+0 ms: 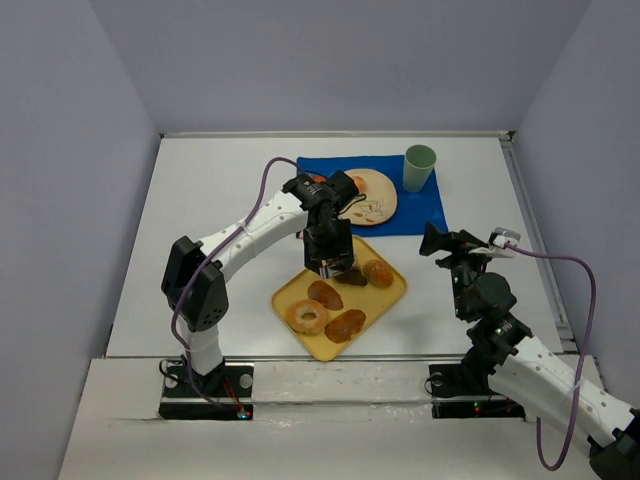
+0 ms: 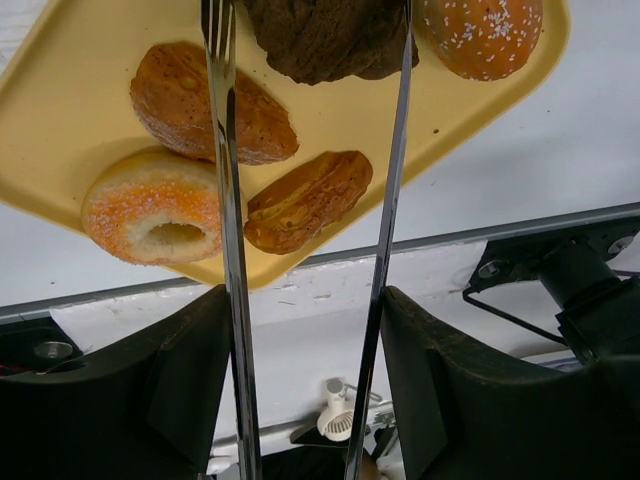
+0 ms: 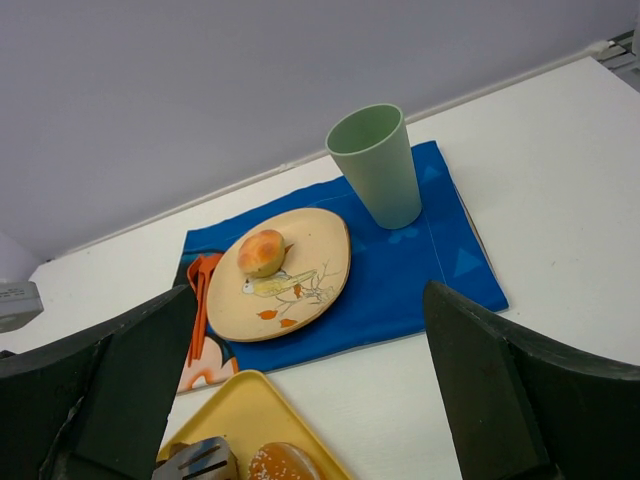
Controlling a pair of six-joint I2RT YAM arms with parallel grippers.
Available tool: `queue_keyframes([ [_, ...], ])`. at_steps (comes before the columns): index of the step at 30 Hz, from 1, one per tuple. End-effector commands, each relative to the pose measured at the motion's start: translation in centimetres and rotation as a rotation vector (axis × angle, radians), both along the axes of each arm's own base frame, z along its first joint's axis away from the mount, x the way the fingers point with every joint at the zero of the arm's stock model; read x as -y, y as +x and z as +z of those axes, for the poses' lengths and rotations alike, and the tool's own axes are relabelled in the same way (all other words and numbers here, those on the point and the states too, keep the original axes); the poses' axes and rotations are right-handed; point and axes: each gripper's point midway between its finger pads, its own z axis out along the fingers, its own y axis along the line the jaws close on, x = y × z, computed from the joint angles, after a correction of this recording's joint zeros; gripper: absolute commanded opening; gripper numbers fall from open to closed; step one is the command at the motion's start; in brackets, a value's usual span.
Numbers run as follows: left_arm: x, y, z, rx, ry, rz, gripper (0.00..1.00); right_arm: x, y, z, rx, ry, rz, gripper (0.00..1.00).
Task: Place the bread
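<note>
A yellow tray (image 1: 385,300) holds several breads: a dark bread (image 2: 320,35), a seeded bun (image 2: 480,30), a brown bun (image 2: 210,100), a sugared donut (image 2: 150,205) and a golden roll (image 2: 305,200). My left gripper (image 1: 328,245) hangs over the tray's far part, closing on metal tongs (image 2: 232,250). The tong arms straddle the dark bread; the right arm touches its edge. A small bun (image 3: 262,252) lies on the beige plate (image 3: 310,290). My right gripper (image 1: 440,243) stands open and empty to the right of the tray.
The plate rests on a blue mat (image 3: 400,280) with a green cup (image 3: 380,165) at its right corner and orange cutlery (image 3: 198,290) at its left. Walls enclose the table on three sides.
</note>
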Motion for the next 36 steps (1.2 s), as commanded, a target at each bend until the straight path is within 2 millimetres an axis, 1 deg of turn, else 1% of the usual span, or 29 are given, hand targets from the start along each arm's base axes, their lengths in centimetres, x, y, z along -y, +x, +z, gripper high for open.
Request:
queue_keyframes([
  [1, -0.2, 0.1, 0.9, 0.002, 0.001, -0.020, 0.62, 0.4, -0.2, 1.6, 0.055, 0.038, -0.019, 1.00],
  [2, -0.1, 0.1, 1.0, 0.004, -0.001, -0.020, 0.61, 0.4, -0.2, 1.7, 0.056, 0.039, -0.019, 1.00],
  [3, -0.2, 0.1, 1.2, 0.009, -0.004, -0.020, 0.57, 0.4, -0.2, 1.7, 0.058, 0.040, -0.017, 1.00],
  [8, -0.9, -0.5, 1.3, 0.007, 0.002, -0.010, 0.48, 0.3, -0.3, 1.7, 0.060, 0.042, -0.014, 1.00],
  [9, -1.0, -0.6, 1.6, 0.010, -0.005, -0.007, 0.43, 0.4, -0.3, 1.6, 0.058, 0.043, -0.015, 1.00],
  [11, -1.3, -0.8, 1.8, 0.018, -0.007, -0.003, 0.39, 0.3, -0.3, 1.6, 0.058, 0.043, -0.014, 1.00],
  [12, -1.3, -0.9, 2.1, 0.024, -0.010, 0.005, 0.36, 0.3, -0.3, 1.6, 0.058, 0.043, -0.014, 1.00],
  [15, -1.6, -0.6, 4.5, 0.091, -0.055, 0.019, 0.29, 0.4, -0.3, 1.7, 0.061, 0.046, -0.015, 1.00],
  [16, -1.8, -0.3, 4.9, 0.116, -0.057, 0.024, 0.28, 0.4, -0.3, 1.7, 0.062, 0.047, -0.015, 1.00],
  [18, -1.5, 0.6, 6.8, 0.190, -0.092, 0.023, 0.28, 0.3, -0.3, 1.8, 0.065, 0.048, -0.008, 1.00],
  [19, -1.5, 1.6, 8.1, 0.255, -0.099, 0.022, 0.28, 0.1, -0.3, 1.9, 0.066, 0.040, 0.002, 1.00],
  [20, -1.3, 2.4, 8.8, 0.296, -0.111, 0.019, 0.28, 0.1, -0.3, 1.9, 0.068, 0.041, 0.005, 1.00],
  [21, -1.1, 3.0, 9.3, 0.328, -0.120, 0.011, 0.28, 0.0, -0.3, 1.9, 0.068, 0.039, 0.008, 1.00],
  [22, -1.1, 4.0, 9.4, 0.367, -0.107, 0.011, 0.28, 0.0, -0.3, 1.9, 0.067, 0.039, 0.008, 1.00],
  [23, -0.6, 5.1, 9.9, 0.410, -0.128, 0.003, 0.29, 0.1, -0.3, 1.9, 0.066, 0.039, 0.003, 1.00],
  [25, -0.8, 7.7, 9.2, 0.452, -0.112, 0.019, 0.29, 0.0, -0.4, 1.9, 0.068, 0.044, 0.007, 1.00],
  [26, 0.0, 8.4, 9.0, 0.467, -0.134, 0.019, 0.28, 0.0, -0.4, 1.9, 0.068, 0.044, 0.007, 1.00],
  [27, 0.4, 10.2, 9.1, 0.511, -0.160, 0.033, 0.28, 0.1, -0.3, 1.9, 0.067, 0.041, 0.005, 1.00],
  [28, 0.9, 11.0, 8.4, 0.490, -0.181, 0.021, 0.28, 0.1, -0.3, 1.9, 0.068, 0.041, 0.002, 1.00],
  [29, 1.7, 11.5, 8.3, 0.489, -0.201, 0.015, 0.28, 0.1, -0.3, 1.9, 0.066, 0.042, 0.002, 1.00],
  [30, 2.3, 12.4, 7.0, 0.481, -0.188, -0.003, 0.28, 0.2, -0.3, 1.9, 0.067, 0.043, 0.001, 1.00],
  [32, 2.8, 13.5, 6.9, 0.496, -0.172, -0.017, 0.28, 0.2, -0.3, 1.9, 0.068, 0.041, -0.003, 1.00],
  [33, 2.6, 13.3, 6.1, 0.471, -0.146, -0.027, 0.28, 0.3, -0.3, 1.9, 0.068, 0.042, -0.006, 1.00],
  [34, 2.8, 13.7, 5.2, 0.458, -0.123, -0.035, 0.28, 0.3, -0.3, 1.8, 0.064, 0.041, -0.005, 1.00],
  [36, 2.8, 13.9, 4.4, 0.446, -0.104, -0.034, 0.28, 0.2, -0.3, 1.8, 0.065, 0.042, -0.005, 1.00],
])
